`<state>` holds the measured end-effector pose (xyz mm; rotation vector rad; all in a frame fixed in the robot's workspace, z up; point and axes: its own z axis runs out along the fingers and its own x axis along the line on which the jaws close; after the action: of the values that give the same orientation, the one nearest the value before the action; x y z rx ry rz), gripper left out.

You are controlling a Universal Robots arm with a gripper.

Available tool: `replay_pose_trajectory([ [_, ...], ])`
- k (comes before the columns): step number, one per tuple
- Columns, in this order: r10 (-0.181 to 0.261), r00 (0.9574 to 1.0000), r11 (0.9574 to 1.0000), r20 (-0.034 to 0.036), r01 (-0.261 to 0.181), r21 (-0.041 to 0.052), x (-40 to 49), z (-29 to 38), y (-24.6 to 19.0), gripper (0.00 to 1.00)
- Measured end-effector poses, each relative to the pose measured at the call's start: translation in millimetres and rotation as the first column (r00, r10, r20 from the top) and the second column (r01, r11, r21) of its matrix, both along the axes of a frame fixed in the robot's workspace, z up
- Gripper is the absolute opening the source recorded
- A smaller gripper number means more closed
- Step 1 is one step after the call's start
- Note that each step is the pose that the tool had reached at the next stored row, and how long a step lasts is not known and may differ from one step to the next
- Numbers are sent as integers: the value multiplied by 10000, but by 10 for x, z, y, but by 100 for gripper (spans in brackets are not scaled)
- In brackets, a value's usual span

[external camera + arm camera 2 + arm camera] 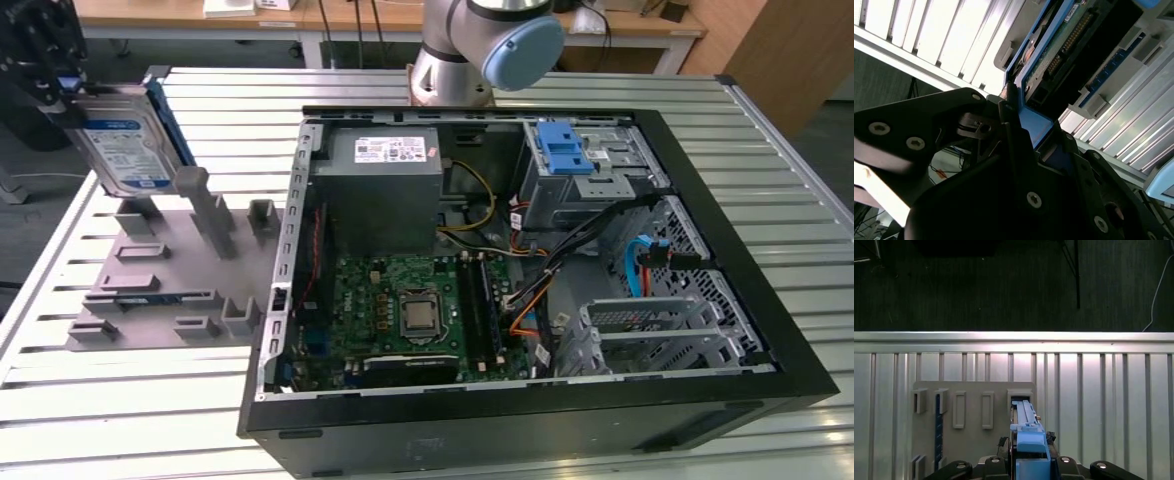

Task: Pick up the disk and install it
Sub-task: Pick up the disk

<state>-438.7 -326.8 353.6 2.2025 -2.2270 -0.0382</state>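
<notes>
Silver-grey disk (127,140), blue rails along long sides, held upright over far corner of slatted metal table (80,400), on exterior view's left. Gripper (1030,466) clamped on disk's upper end; in second wrist view dark fingers (1009,120) press blue rail between them. Disk's lower edge over grey slotted fixture (174,290) (contact with its posts unclear). Fixture lies flat near table's edge, just beside open computer case (534,430). Case sits mid-table, side panel off; blue latch (563,148) atop metal drive bay inside.

One disk (127,145), one open computer case (534,440), one grey holder board (174,270), one power supply (380,195).
</notes>
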Motion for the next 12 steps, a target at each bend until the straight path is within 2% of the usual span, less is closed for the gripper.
replay_pose_trajectory([
  [12, 1, 10000, 10000, -1, -1, 0, 0, 90, 0, 36],
])
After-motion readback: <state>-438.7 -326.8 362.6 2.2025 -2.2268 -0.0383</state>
